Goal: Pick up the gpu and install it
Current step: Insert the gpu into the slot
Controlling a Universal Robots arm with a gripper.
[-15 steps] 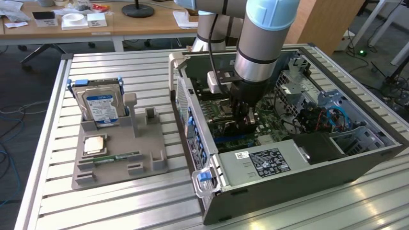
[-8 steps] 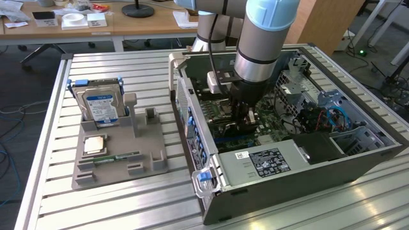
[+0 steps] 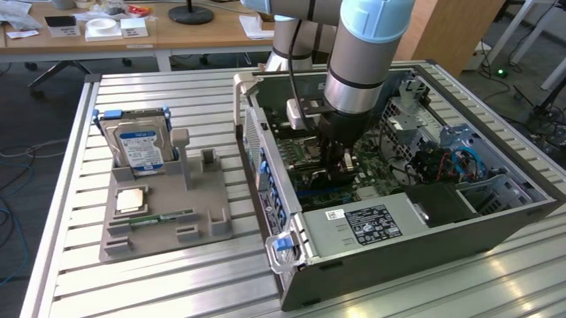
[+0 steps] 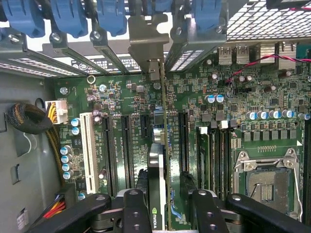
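Observation:
The gpu (image 4: 156, 165) stands on edge in a slot of the green motherboard (image 4: 121, 97). Its silver end bracket (image 4: 148, 46) sits against the case's rear slot openings. My gripper (image 4: 167, 201) straddles the card's near end, with one black finger (image 4: 133, 208) close beside the card. The other finger stands off the card with a visible gap, so the jaws are open. In the exterior view my gripper (image 3: 340, 165) reaches straight down into the open computer case (image 3: 389, 225), over the motherboard, and hides most of the card.
Blue slot latches (image 4: 73, 17) line the case's rear wall. An empty CPU socket (image 4: 262, 170) and a sleeved cable bundle (image 4: 26, 119) flank the slot. Outside the case, a grey holder (image 3: 190, 192) carries a hard drive (image 3: 140, 142) and a RAM stick (image 3: 164, 217).

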